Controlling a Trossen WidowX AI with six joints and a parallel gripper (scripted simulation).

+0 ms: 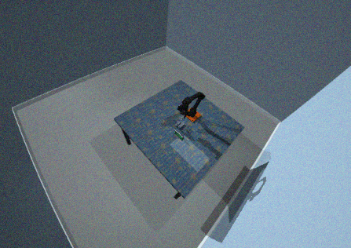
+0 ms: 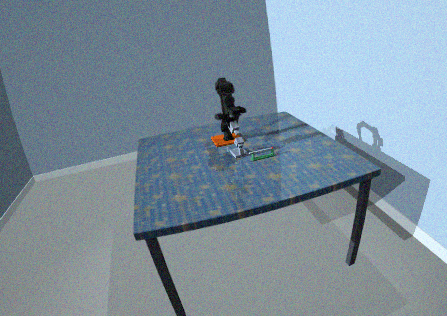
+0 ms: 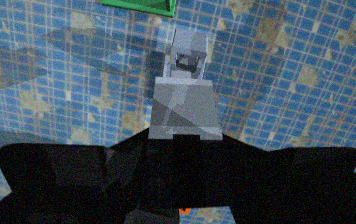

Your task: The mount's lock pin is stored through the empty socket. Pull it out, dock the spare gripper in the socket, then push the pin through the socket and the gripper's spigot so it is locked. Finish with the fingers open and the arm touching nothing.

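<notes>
My gripper (image 3: 180, 131) is shut on the spare gripper, a grey block (image 3: 185, 106) (image 2: 234, 128) that hangs below the black fingers. The pale grey mount (image 2: 236, 153) (image 1: 180, 125) stands on the table below it. In the wrist view its socket (image 3: 190, 42) shows just past the spare gripper's far end, with a dark opening. The two look very close; whether the spigot has entered the socket I cannot tell. The lock pin (image 2: 261, 150), a thin pale rod with a red end, lies along the green rack (image 2: 263, 156) (image 1: 178, 136) (image 3: 145, 5), outside the socket.
The arm's orange base plate (image 1: 194, 115) (image 2: 219, 141) is close behind the mount. The green rack is beside the mount, on the side away from the base. The blue patterned table (image 1: 154, 133) (image 2: 196, 200) carries a pale rectangular patch (image 1: 191, 156) beyond the rack.
</notes>
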